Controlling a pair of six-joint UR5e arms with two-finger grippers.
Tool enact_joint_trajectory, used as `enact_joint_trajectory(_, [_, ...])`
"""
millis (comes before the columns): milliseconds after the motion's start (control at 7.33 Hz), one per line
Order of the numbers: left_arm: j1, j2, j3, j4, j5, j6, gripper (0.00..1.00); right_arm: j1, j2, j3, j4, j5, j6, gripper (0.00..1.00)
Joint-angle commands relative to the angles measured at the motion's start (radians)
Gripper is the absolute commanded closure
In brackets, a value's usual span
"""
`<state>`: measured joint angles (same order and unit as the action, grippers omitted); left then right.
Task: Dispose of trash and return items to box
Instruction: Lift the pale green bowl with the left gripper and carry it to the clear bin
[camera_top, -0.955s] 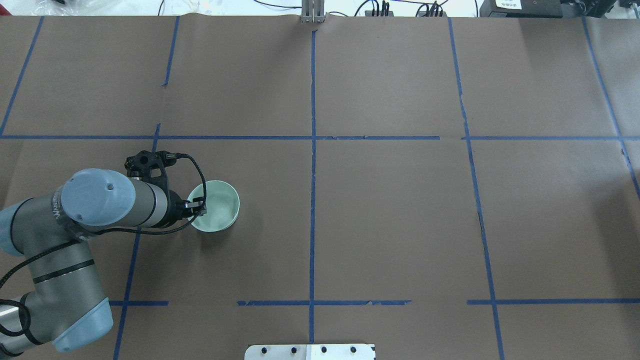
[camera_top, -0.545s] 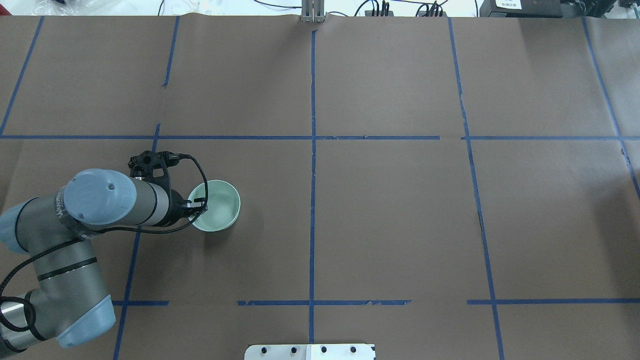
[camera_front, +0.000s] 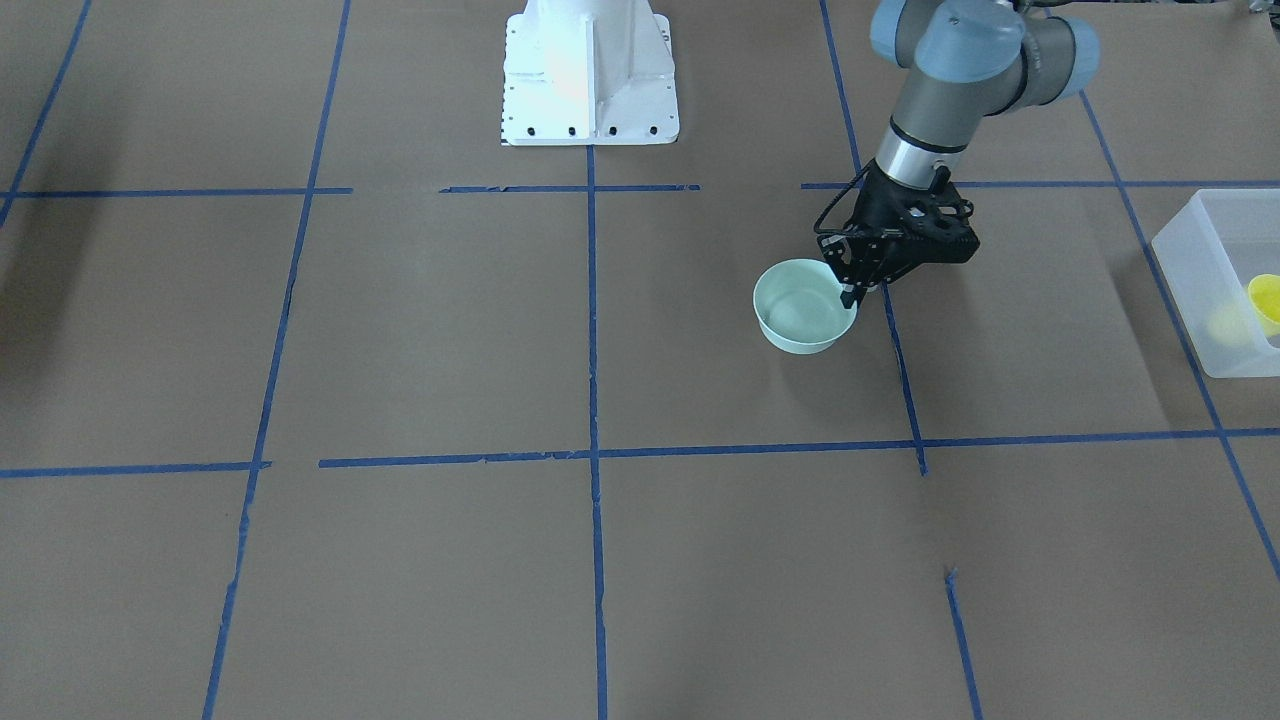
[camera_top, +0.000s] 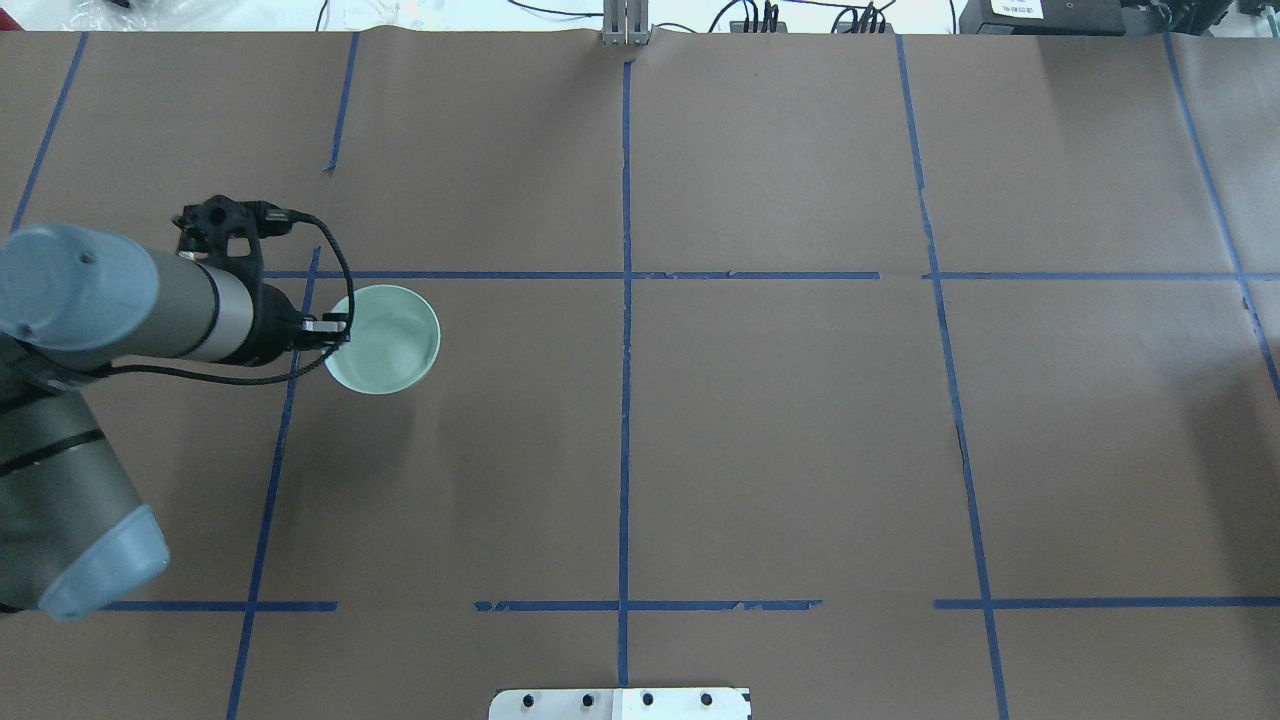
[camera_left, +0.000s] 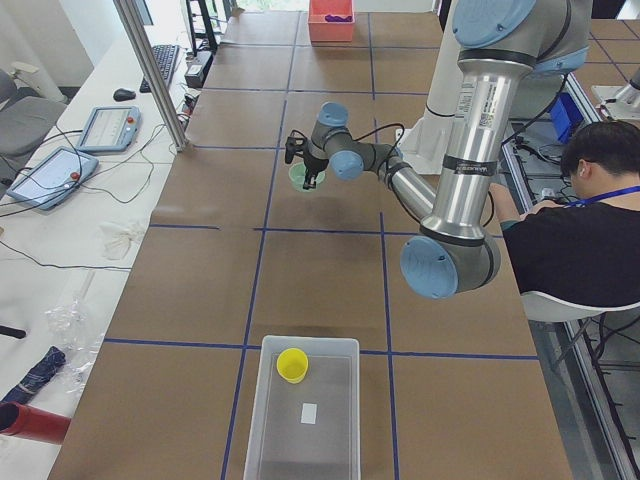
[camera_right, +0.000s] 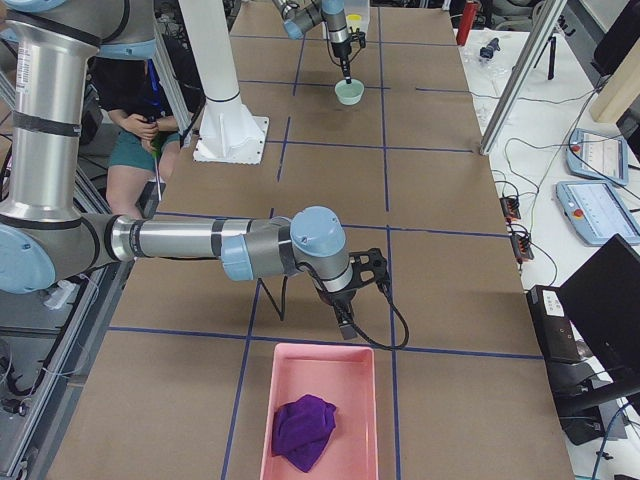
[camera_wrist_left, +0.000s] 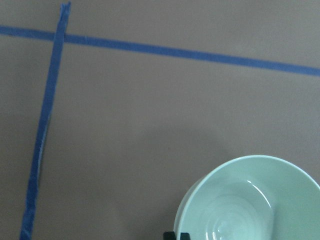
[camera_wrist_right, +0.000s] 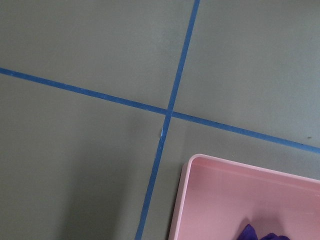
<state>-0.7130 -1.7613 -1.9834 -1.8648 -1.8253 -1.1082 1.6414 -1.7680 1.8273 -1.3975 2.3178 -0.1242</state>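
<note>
Bowl (camera_top: 383, 338) lifted; box (camera_front: 1187, 300) cut off.

Brown paper-covered table (camera_top: 780, 450), blue tape grid lines (camera_top: 626, 400), seated operator in black shirt (camera_left: 570, 235), two tablets (camera_left: 105, 127) beside table

mint-green bowl (camera_top: 385, 340) lifted clear, moved leftward and farther out, left gripper (camera_top: 338, 327) carrying it along

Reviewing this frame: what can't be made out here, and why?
- Box: cut by the front view's right edge, with the cup inside.
- Label on it: too small to read, exterior left view.
- Cloth in the tray: cut by the right wrist view's bottom edge.
</note>
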Motion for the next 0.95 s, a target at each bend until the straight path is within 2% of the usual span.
enact_joint_trajectory(0, [-0.234, 0.11, -0.066, 0.039, -0.093, 0.303, 1.0, 0.0, 0.001, 0.001, 0.0, 0.0, 0.0, 0.0])
enact_joint_trajectory(273, [-0.441, 0.202, -0.042, 0.039, -0.176, 0.732, 1.0, 0.0, -0.001, 0.0, 0.0, 0.0, 0.0, 0.0])
enact_joint_trajectory(409, [-0.555, 0.215, 0.01, 0.035, -0.214, 0.904, 1.0, 0.0, -0.001, 0.0, 0.0, 0.0, 0.0, 0.0])
enact_joint_trajectory(682, [-0.756, 0.223, 0.18, 0.026, -0.278, 1.289, 1.0, 0.0, -0.002, 0.0, 0.0, 0.0, 0.0, 0.0])
enact_joint_trajectory(818, [-0.82, 0.224, 0.257, 0.022, -0.282, 1.433, 1.0, 0.0, -0.002, -0.002, 0.0, 0.0, -0.002, 0.0])
